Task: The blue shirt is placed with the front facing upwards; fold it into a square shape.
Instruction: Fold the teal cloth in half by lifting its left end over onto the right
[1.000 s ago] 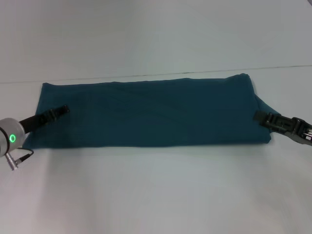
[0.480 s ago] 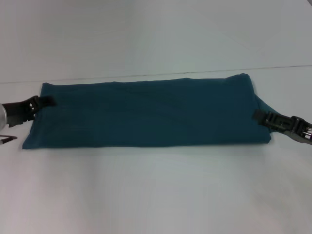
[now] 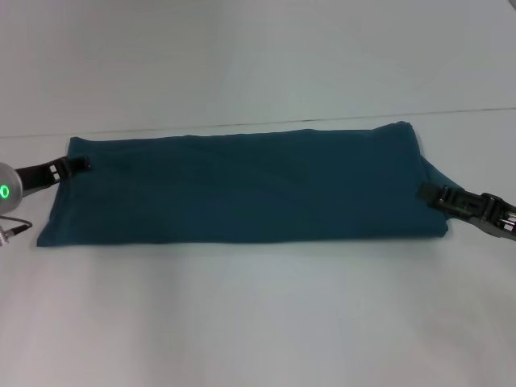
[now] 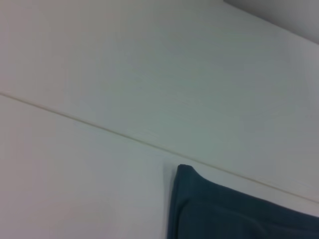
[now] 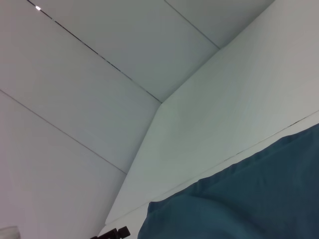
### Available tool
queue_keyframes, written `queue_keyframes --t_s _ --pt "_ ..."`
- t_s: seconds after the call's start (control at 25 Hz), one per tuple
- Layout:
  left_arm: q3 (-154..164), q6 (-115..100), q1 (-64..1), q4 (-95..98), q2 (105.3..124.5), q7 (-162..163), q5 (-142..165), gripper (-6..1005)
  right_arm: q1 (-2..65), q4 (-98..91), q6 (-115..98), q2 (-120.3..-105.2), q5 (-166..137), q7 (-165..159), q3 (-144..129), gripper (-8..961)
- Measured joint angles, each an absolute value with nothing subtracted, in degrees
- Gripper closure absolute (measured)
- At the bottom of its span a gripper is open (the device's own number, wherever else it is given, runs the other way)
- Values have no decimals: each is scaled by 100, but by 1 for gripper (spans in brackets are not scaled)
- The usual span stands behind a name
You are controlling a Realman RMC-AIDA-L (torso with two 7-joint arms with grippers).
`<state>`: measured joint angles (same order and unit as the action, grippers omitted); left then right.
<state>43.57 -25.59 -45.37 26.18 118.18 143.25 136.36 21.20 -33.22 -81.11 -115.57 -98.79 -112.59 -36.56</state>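
In the head view, the blue shirt (image 3: 242, 185) lay as a long folded band across the middle of the frame on the white table (image 3: 258, 322). The left gripper (image 3: 79, 164) sat at its upper-left corner, the right gripper (image 3: 426, 192) at its right edge (whether either held cloth, I cannot tell). In both wrist views only teal fabric filled the lower right. To fold squarely, both ends should probably meet evenly.

shirt (image 3: 242, 187) flat on table (image 3: 258, 322) | left gripper (image 3: 79, 164) at its left end | right gripper (image 3: 426, 192) at right end
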Motion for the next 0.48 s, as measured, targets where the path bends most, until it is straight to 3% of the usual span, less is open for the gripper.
queue_keyframes --t_s 0.48 --pt "4380 -2466 -4665 2204 11717 14366 13649 162 2135 -3265 -8103 -11550 -9879 -11259 -3674 362"
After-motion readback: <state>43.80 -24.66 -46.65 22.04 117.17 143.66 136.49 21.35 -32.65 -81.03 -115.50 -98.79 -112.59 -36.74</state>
